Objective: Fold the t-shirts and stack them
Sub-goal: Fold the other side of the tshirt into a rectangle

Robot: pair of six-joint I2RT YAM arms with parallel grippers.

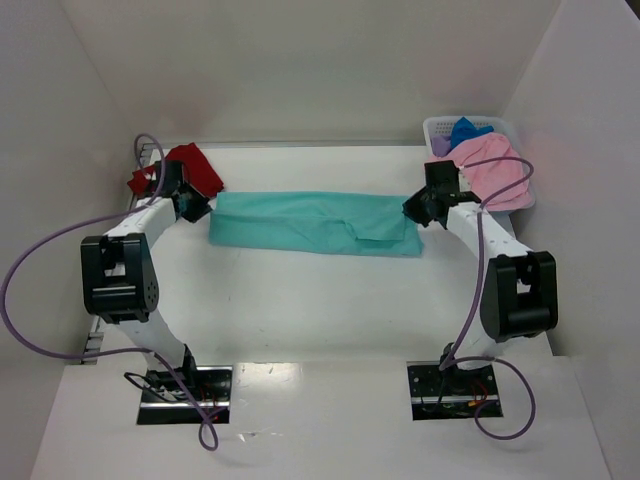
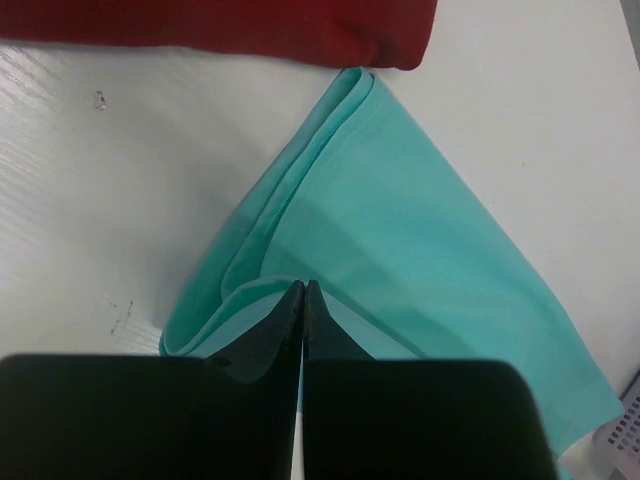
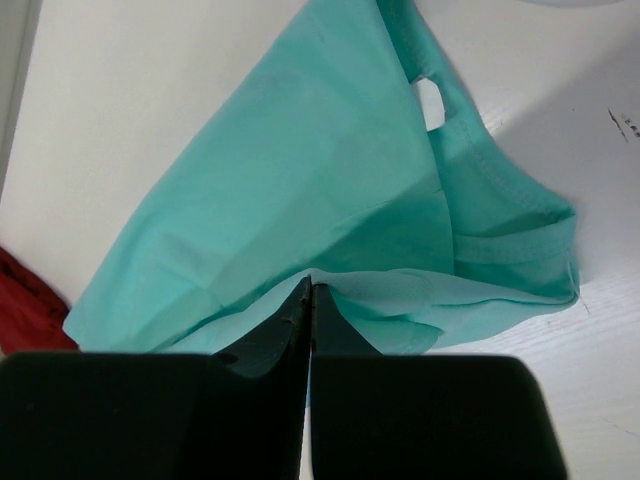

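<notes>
On the table [image 1: 300, 310], left gripper [image 2: 303, 288] and right gripper [image 3: 310, 288] are pinching the half-folded teal shirt [image 1: 310, 222]; red shirt [image 1: 198, 165] seems done, shirts [image 1: 490, 165] in the basket [image 1: 436, 124] are waiting.

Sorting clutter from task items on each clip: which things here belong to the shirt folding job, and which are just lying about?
Belong to the job:
- teal shirt, pinched by left claw and right claw
- dark red shirt
- pink shirt, blue shirt, purple shirt

Just lying about:
- white basket, which only holds the waiting shirts
</notes>
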